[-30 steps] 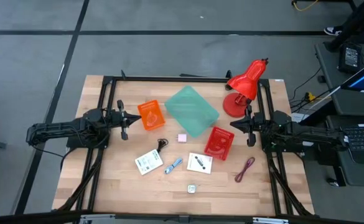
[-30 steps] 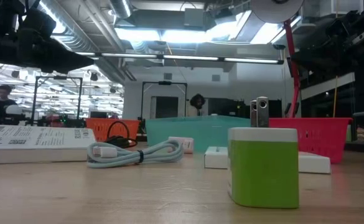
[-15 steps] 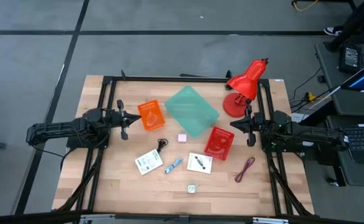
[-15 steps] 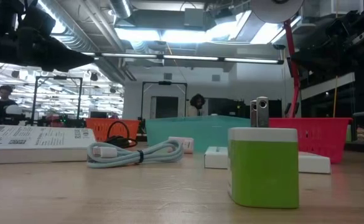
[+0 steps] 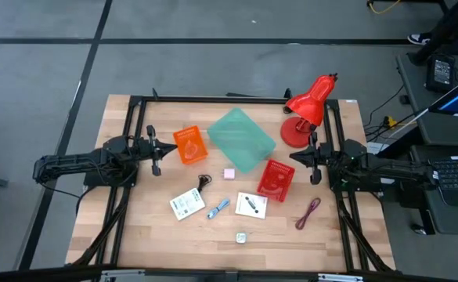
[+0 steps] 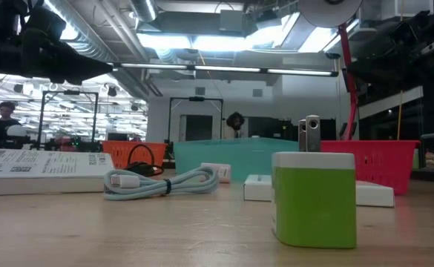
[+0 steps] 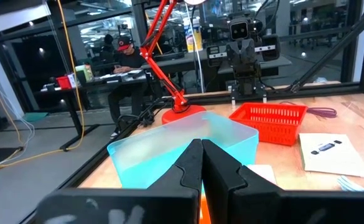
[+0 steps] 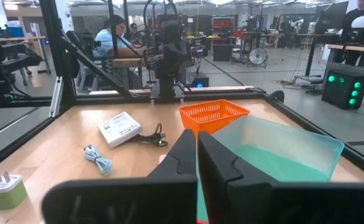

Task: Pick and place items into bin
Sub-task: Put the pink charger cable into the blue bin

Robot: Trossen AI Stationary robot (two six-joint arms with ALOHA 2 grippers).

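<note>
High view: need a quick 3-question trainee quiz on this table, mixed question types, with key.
1. True or false: the left pincer holds the maroon cable.
2. Which bin lies between the orange bin and the red bin? A) teal bin B) black bin C) yellow bin
3. Fill in: the red desk lamp stands at the table's far ____ corner, by the right pincer.

Key:
1. False. Both pincers are shut and empty; the cable lies on the table.
2. A, the teal bin.
3. Right.
</note>
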